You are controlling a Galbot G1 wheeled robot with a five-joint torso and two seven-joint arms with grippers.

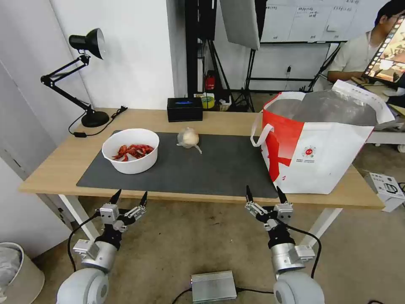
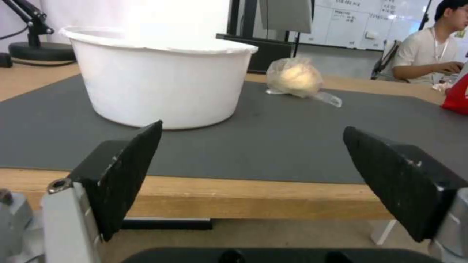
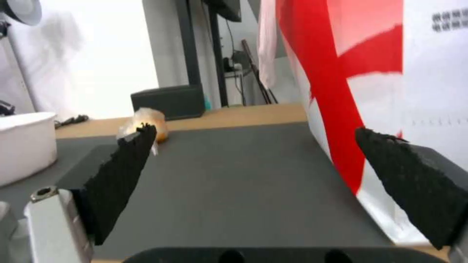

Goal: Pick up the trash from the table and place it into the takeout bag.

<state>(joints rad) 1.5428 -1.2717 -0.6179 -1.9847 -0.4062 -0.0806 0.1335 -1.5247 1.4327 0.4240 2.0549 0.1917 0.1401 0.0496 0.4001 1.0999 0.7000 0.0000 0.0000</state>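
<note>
Below table (image 1: 55, 166) edge: L gripper (image 1: 129, 197), R gripper (image 1: 264, 194), fingers apart.

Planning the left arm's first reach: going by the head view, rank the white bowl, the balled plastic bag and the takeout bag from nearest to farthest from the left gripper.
From the left gripper, open below the table's front edge:
1. White bowl, straight ahead on the mat.
2. Balled plastic bag, mid-mat.
3. Takeout bag, far right end.

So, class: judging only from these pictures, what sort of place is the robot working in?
Probably an office or lab set up for recording. A whiteboard hangs behind, tripod stands hold lighting panels, and a person works at a monitor beside the table.
</note>
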